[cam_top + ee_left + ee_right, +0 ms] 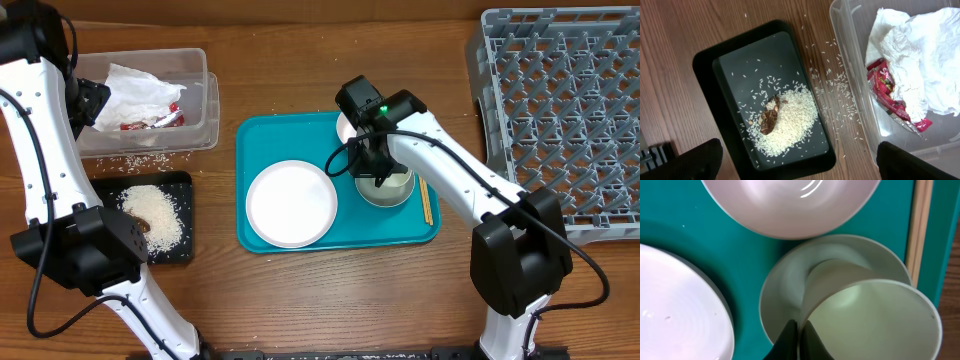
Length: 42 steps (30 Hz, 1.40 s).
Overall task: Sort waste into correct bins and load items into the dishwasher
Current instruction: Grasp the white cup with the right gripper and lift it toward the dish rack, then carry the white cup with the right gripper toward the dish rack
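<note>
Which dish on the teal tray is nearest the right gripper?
The cup, tilted in the grey dish: the right gripper pinches its rim. The bowl and plate are not gripped.

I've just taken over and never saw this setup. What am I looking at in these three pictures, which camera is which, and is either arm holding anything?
Two robot arms work at a wooden table. The wide picture is from a camera above; the other two sit on the wrists, looking down past the jaws. The left arm hangs over the clear tub, which holds a napkin and red packet; beside it a black tray holds rice. Its jaws are open, empty. The right arm reaches over the teal tray with the plate, bowl and chopsticks; its jaws pinch the wall of the cup in the grey dish. The dish rack is at the right.
</note>
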Each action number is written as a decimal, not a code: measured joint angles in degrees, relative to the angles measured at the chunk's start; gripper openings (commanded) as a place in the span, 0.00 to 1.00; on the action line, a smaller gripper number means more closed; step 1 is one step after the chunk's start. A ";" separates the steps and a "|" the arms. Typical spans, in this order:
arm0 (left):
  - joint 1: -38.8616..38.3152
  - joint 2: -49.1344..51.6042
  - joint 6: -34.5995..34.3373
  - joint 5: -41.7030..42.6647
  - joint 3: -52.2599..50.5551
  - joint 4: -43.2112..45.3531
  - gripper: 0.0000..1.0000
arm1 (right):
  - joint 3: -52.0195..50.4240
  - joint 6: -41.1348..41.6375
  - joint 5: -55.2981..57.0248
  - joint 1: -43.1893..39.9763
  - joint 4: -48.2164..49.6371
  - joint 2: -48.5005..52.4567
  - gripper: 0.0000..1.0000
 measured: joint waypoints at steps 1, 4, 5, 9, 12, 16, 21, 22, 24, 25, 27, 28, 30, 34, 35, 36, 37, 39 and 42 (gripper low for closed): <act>0.00 0.00 0.00 0.02 0.00 0.00 1.00 | 0.74 -0.04 -0.07 -0.09 -1.40 -0.02 0.04; 0.00 0.00 0.00 0.02 0.00 0.00 1.00 | 4.50 -0.02 -0.28 -0.55 -6.25 -0.35 0.04; 0.00 0.00 0.00 0.02 0.00 0.00 1.00 | 5.99 0.00 -0.33 -0.87 -7.54 -0.59 0.04; 0.00 0.00 0.00 0.02 0.00 0.00 1.00 | 15.63 -0.98 -0.61 -4.61 -14.08 -3.50 0.04; 0.00 0.00 0.00 0.00 0.00 -0.02 1.00 | 25.40 -3.69 -0.66 -11.06 -19.71 -7.02 0.04; 0.00 0.00 0.00 0.02 0.00 0.00 1.00 | 31.80 -5.77 -0.85 -22.71 -22.18 -10.36 0.04; 0.00 0.00 0.00 0.02 0.00 0.00 1.00 | 32.65 -6.67 -7.10 -42.16 -21.18 -11.47 0.04; 0.00 0.00 0.00 0.02 0.00 0.00 1.00 | 32.65 -6.88 -9.64 -46.14 -20.17 -11.19 0.04; 0.00 0.00 0.00 0.00 0.00 0.00 1.00 | 32.61 -8.33 -16.48 -54.14 -17.09 -10.58 0.04; 0.00 0.00 0.00 0.02 0.00 0.00 1.00 | 32.57 -9.16 -20.15 -57.83 -15.32 -10.25 0.04; 0.00 0.00 0.00 0.02 0.00 0.00 1.00 | 32.28 -10.95 -28.00 -64.94 -11.85 -9.81 0.04; 0.00 0.00 0.00 0.02 0.00 0.00 1.00 | 32.09 -11.54 -30.86 -67.45 -10.64 -9.75 0.04; 0.00 0.00 0.00 0.02 0.00 0.00 1.00 | 31.15 -12.57 -37.51 -72.52 -6.88 -9.66 0.04; 0.00 0.00 0.00 0.02 0.00 0.00 1.00 | 27.89 -13.51 -45.03 -77.79 0.55 -9.31 0.04; 0.00 0.00 0.00 0.02 0.00 0.00 1.00 | 26.36 -13.66 -46.77 -78.60 3.91 -8.87 0.04; 0.00 0.00 0.00 0.02 0.00 0.00 1.00 | 25.75 -13.75 -47.36 -78.77 5.05 -8.61 0.04; 0.00 0.00 0.00 0.02 0.00 0.00 1.00 | 24.44 -13.68 -48.48 -78.97 7.93 -8.09 0.04; 0.00 0.00 -0.02 0.02 0.00 0.02 1.00 | 21.88 -14.05 -50.64 -79.36 13.38 -6.73 0.04; 0.00 0.00 0.00 0.02 0.00 0.02 1.00 | 18.67 -14.14 -52.52 -80.02 20.57 -4.24 0.04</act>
